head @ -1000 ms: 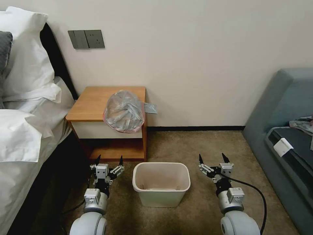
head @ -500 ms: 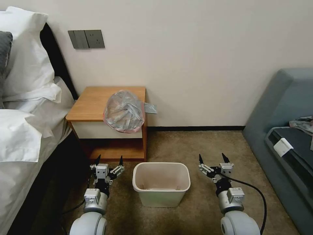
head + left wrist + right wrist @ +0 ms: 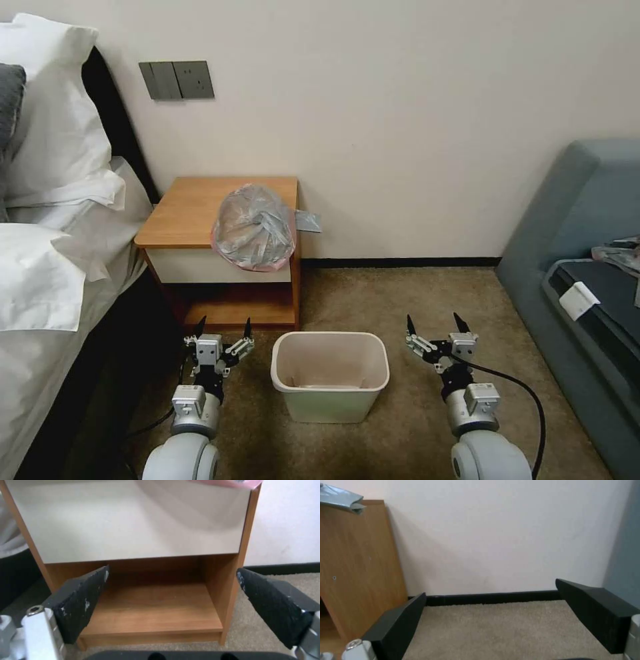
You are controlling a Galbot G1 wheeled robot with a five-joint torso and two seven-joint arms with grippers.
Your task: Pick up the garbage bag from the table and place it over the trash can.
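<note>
Left gripper [image 3: 223, 328] low over the carpet [image 3: 400, 293], fingers [image 3: 80, 600] spread wide and empty, tips aimed at the open lower shelf of the table [image 3: 187, 213]. Right gripper [image 3: 433, 325] likewise low, fingers [image 3: 596, 610] wide apart, nothing held, tips facing bare carpet and the wall's dark baseboard [image 3: 493, 597]. Between the two pairs of fingers, apart from both, the trash can [image 3: 330, 373], upright, mouth open, rim uncovered. Beyond and above the left fingertips, the garbage bag [image 3: 255, 227], bunched on the table's near right corner, pinkish hem drooping over the front edge onto the white panel, a grey flap poking past the right edge. Open floor ahead of the right fingers; bed [image 3: 53, 280] close outside the left fingers, sofa [image 3: 587, 267] well outside the right.
</note>
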